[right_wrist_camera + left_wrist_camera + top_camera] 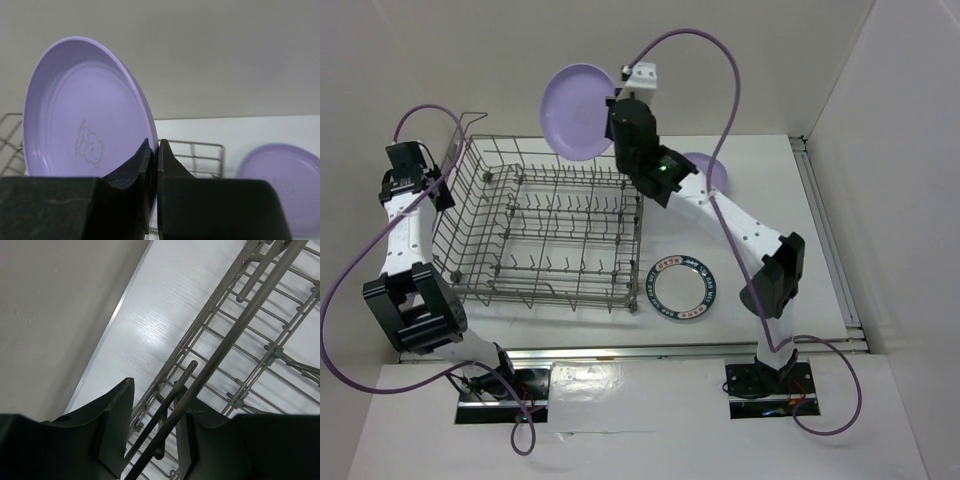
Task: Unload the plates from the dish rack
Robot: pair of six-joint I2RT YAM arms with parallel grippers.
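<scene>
My right gripper (pixel 617 103) (pixel 155 150) is shut on the rim of a lavender plate (pixel 578 110) (pixel 85 115). It holds the plate upright in the air above the far edge of the grey wire dish rack (pixel 545 230) (pixel 195 155). A second lavender plate (pixel 708 172) (pixel 285 185) lies on the table right of the rack. A white plate with a dark-blue patterned rim (pixel 684 288) lies flat near the rack's front right corner. My left gripper (pixel 448 170) (pixel 155 435) is closed around a wire rod midway along the rack's left side. No plates show among the tines.
White walls enclose the table at the back, left and right. A metal rail (pixel 825 230) runs along the table's right edge. The right arm (pixel 740 225) stretches over the table between the two lying plates.
</scene>
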